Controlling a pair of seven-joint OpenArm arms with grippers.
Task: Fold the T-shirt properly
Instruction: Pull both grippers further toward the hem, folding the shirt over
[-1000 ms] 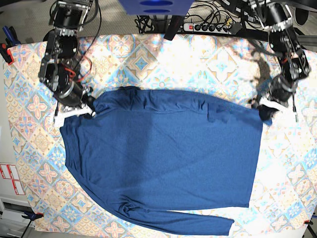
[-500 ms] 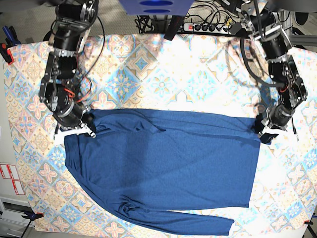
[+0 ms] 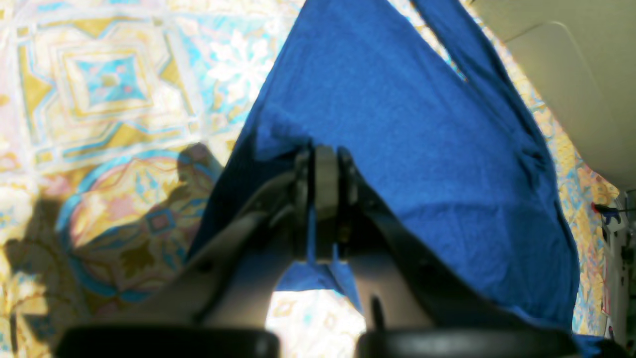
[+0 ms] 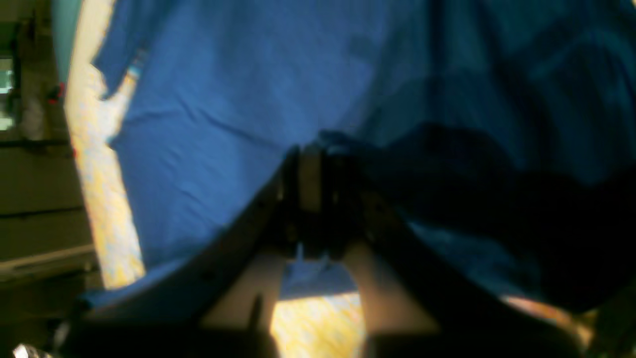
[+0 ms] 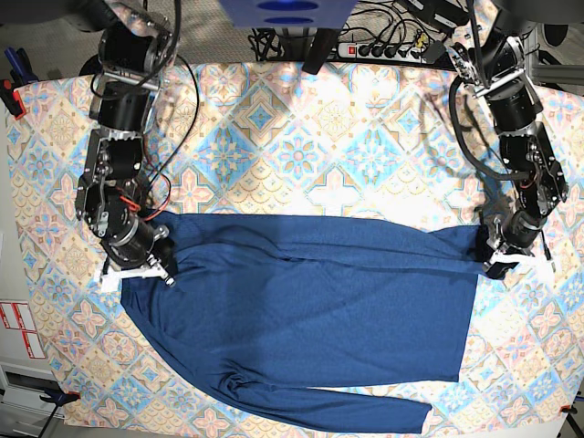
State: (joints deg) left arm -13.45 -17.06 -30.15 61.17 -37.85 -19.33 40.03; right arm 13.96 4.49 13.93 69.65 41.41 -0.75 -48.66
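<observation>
The navy T-shirt (image 5: 310,310) lies spread across the table, its upper part folded over so the top edge runs straight from left to right. One long sleeve (image 5: 347,409) stretches along the front edge. My left gripper (image 5: 493,255) is shut on the T-shirt's (image 3: 407,149) right upper corner; in the left wrist view (image 3: 323,199) the fingers pinch blue fabric. My right gripper (image 5: 151,269) is shut on the left upper corner, and the right wrist view (image 4: 310,199) shows its dark fingers closed on the T-shirt (image 4: 223,124).
A pastel tile-print cloth (image 5: 310,137) covers the table. A power strip and cables (image 5: 383,46) lie at the back edge. Red clamps (image 5: 9,96) hold the cloth at the left. The table's right edge (image 3: 571,99) runs near the left gripper.
Both grippers have pulled the held top edge of the T-shirt toward the front of the table, so the fold line sits lower and more patterned cloth shows behind it.
</observation>
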